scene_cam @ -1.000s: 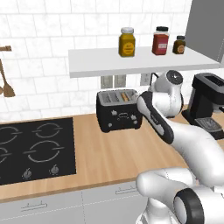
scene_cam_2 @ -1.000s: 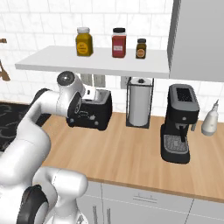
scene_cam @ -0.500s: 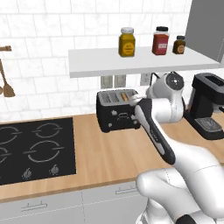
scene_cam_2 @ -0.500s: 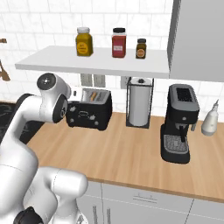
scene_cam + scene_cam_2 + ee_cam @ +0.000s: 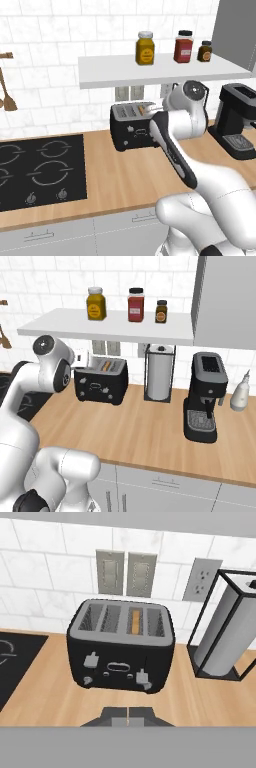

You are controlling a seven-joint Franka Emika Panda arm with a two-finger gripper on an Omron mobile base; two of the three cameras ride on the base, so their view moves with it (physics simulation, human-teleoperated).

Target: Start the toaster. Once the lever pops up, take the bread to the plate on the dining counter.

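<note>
A: What's nearest?
B: The gripper (image 5: 128,718), jaws pressed together and holding nothing, above a wooden counter (image 5: 55,704).
A: And the toaster (image 5: 121,644)?
B: Just beyond the jaws, apart from them, by the tiled wall. The bread (image 5: 135,621) sits in a slot. A paper towel holder (image 5: 225,639) stands alongside.

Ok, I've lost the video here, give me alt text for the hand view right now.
A black toaster sits on the wood counter straight ahead of the shut claw, with a tan slice of bread standing in one of its top slots. A paper towel holder stands to its right, the black hob at left.
</note>
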